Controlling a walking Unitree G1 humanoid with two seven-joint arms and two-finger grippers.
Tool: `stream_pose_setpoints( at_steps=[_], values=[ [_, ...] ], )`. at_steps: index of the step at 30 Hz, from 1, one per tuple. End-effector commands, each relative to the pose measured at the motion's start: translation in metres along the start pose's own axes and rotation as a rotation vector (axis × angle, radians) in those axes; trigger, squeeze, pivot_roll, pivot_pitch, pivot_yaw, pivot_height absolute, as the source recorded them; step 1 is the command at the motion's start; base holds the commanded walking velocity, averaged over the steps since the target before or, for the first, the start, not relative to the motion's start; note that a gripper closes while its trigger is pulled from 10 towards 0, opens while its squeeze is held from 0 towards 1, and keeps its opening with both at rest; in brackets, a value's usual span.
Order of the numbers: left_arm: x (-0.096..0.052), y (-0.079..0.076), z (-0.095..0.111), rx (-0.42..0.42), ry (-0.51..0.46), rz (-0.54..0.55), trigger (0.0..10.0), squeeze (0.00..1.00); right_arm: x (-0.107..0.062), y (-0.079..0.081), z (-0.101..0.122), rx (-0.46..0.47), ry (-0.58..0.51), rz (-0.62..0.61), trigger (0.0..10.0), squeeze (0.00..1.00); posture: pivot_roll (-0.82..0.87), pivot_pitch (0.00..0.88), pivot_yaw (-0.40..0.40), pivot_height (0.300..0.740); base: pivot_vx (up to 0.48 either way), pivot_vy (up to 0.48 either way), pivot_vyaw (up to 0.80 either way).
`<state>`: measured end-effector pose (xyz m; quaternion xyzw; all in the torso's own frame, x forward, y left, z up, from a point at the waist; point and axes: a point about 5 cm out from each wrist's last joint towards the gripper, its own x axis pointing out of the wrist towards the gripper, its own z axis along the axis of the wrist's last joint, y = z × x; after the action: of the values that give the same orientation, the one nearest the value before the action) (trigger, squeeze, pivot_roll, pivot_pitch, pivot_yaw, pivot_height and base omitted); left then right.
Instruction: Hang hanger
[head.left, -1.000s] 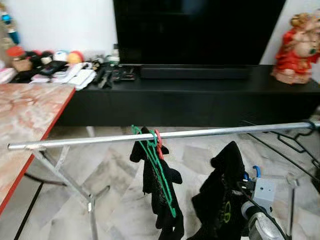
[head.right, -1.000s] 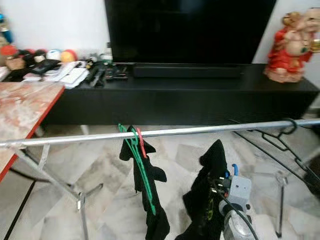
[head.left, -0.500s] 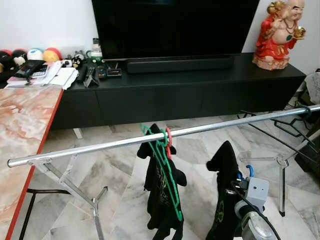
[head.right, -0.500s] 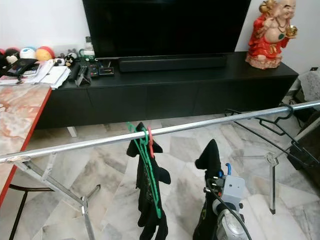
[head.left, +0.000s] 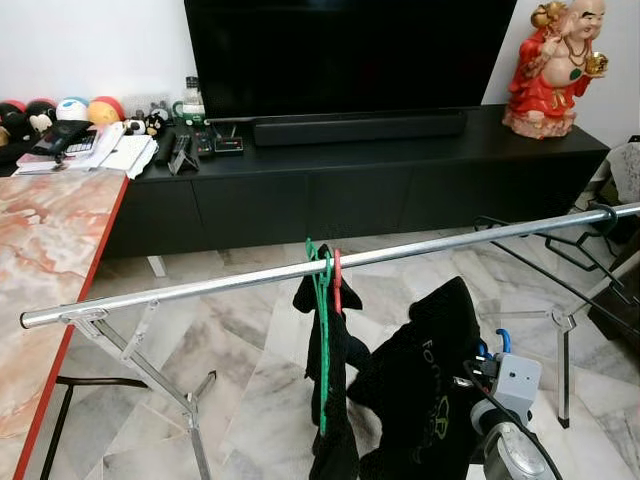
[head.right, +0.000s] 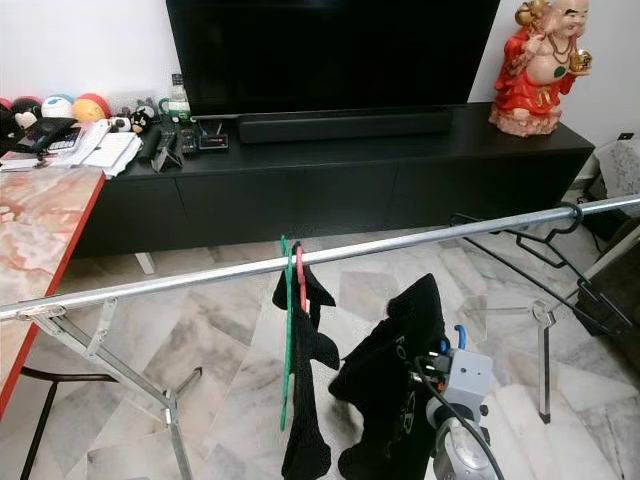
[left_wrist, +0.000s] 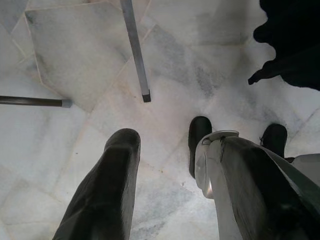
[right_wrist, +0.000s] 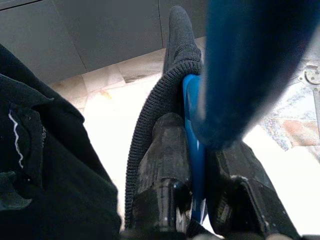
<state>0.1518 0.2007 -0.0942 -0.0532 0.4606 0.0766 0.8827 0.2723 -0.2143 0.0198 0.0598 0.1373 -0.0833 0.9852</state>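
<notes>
Marble table (head.left: 45, 260): pink-veined top with a red edge, seen along the left edge of the frame.
Clutter (head.left: 90, 140): small toys, papers and remote controls, laid on the left end of the TV cabinet, upper left.
TV cabinet (head.left: 350, 190): long, black, set across the upper half; a dark television (head.left: 345, 55) and a soundbar (head.left: 360, 128) are carried on it.
Left gripper (left_wrist: 165, 165): pointed down at the marble floor (left_wrist: 75, 60); its two black fingers (left_wrist: 107, 190) are spread apart, nothing between them.
Drying rail (head.left: 200, 288): silver bar on folding legs, run from lower left up to the right edge.
Green hanger (head.left: 322, 340): hooked on the rail at mid-frame, a red hanger (head.left: 337, 285) just beside it; a black garment (head.left: 335, 400) is hung from the red one.
Blue hanger (right_wrist: 195, 150): clamped between the right gripper (right_wrist: 197, 200) fingers, a ribbed black collar wrapped around it; held below the rail, lower right, not hooked on it.
Black shirt (head.left: 420, 390): draped from the blue hanger, pale lettering visible.
Black hanger (head.left: 600, 235): hooked on the rail's right end.
Red figurine (head.left: 555, 65): stood on the cabinet's right end, upper right.
</notes>
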Motion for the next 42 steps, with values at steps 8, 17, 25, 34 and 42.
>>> stream_pose_setpoints(
  at_steps=[8, 17, 25, 34, 42],
  values=[
    [-0.0013, 0.0019, -0.0057, 0.018, 0.023, -0.007, 10.0, 0.00, 0.0036, 0.0019, 0.0083, 0.014, -0.046, -0.010, 10.0, 0.00, -0.05, 0.101, 0.026, 0.740, -0.285, 0.000, 0.00],
    [-0.0012, 0.0017, -0.0054, 0.019, 0.022, -0.009, 10.0, 0.00, 0.0045, 0.0012, 0.0091, 0.015, -0.047, -0.018, 10.0, 0.00, -0.05, 0.101, 0.026, 0.740, -0.314, 0.000, 0.00],
    [-0.0010, 0.0014, -0.0049, 0.017, 0.022, -0.009, 10.0, 0.00, 0.0058, 0.0005, 0.0106, 0.017, -0.051, -0.025, 10.0, 0.00, -0.05, 0.100, 0.025, 0.740, -0.315, 0.000, 0.00],
    [-0.0009, 0.0009, -0.0044, 0.015, 0.021, -0.011, 10.0, 0.00, 0.0075, -0.0004, 0.0127, 0.021, -0.059, -0.032, 10.0, 0.00, -0.04, 0.101, 0.023, 0.740, -0.315, 0.000, 0.00],
    [-0.0009, 0.0014, -0.0041, 0.016, 0.021, -0.011, 10.0, 0.00, 0.0075, 0.0016, 0.0115, 0.016, -0.055, -0.030, 10.0, 0.00, -0.04, 0.105, 0.025, 0.740, -0.316, 0.000, 0.00]
  ],
)
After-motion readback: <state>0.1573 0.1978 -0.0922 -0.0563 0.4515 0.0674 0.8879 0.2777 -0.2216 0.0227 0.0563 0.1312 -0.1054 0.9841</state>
